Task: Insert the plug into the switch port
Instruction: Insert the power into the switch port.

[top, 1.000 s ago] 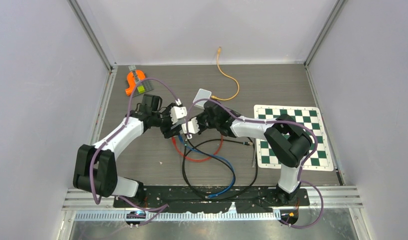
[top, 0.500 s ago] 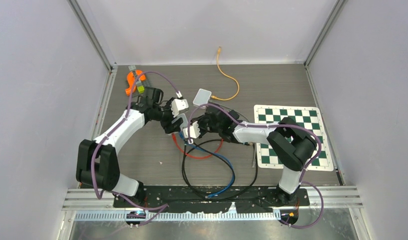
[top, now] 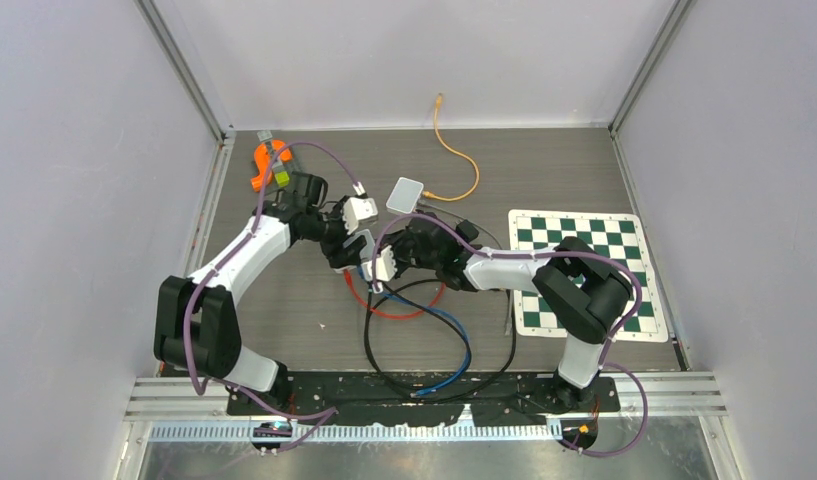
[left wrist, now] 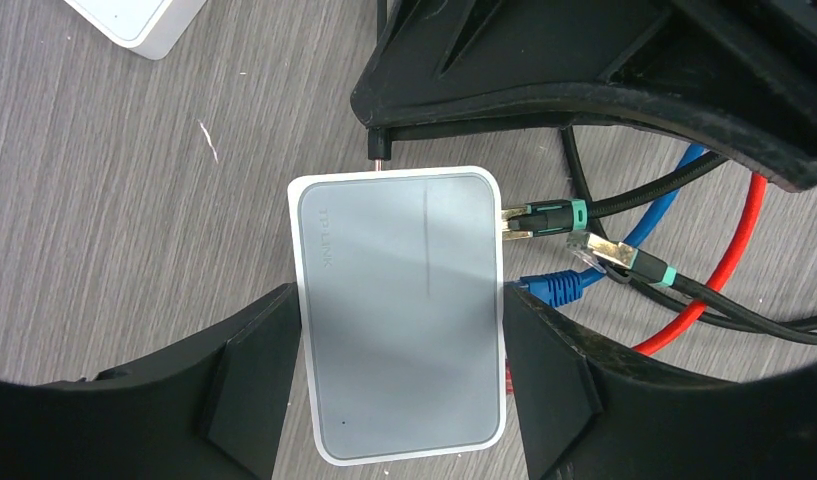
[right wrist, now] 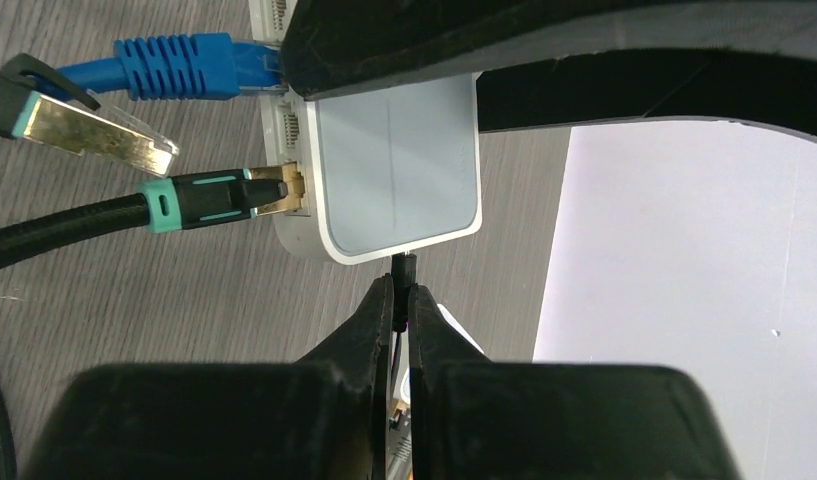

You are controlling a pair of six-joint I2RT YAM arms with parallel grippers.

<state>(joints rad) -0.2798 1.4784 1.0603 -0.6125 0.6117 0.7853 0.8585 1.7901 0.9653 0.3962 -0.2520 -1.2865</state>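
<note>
I have the switch (left wrist: pixel 394 250) gripped in the left gripper (left wrist: pixel 399 335), one finger pressed on each long side of the white box. The two arms meet over the middle of the table (left wrist: pixel 114 200). The right gripper (right wrist: pixel 402 297) is pinched tight on the plug (right wrist: pixel 405 270), a thin black pin. Its tip sits right at the short edge of the switch, but I cannot tell whether it has gone in.

The port side is crowded. A black braided cable (left wrist: pixel 544 217) with a teal ring is seated in one port. A blue cable (left wrist: pixel 554 290) is plugged in further along, close to my left finger. A loose connector (left wrist: pixel 609 253), gold-tipped with a teal ring, lies just beside those two and is not in any port. A red cable (left wrist: pixel 734 250) loops underneath them.

From the left wrist, the right gripper's body covers the table beyond the switch. A second white box (left wrist: pixel 134 20) sits further back, with an orange cable (top: pixel 454 150) running from it. A chessboard mat (top: pixel 624 235) lies on the right and an orange object (top: pixel 262 165) at the far left, both well apart from the switch.
</note>
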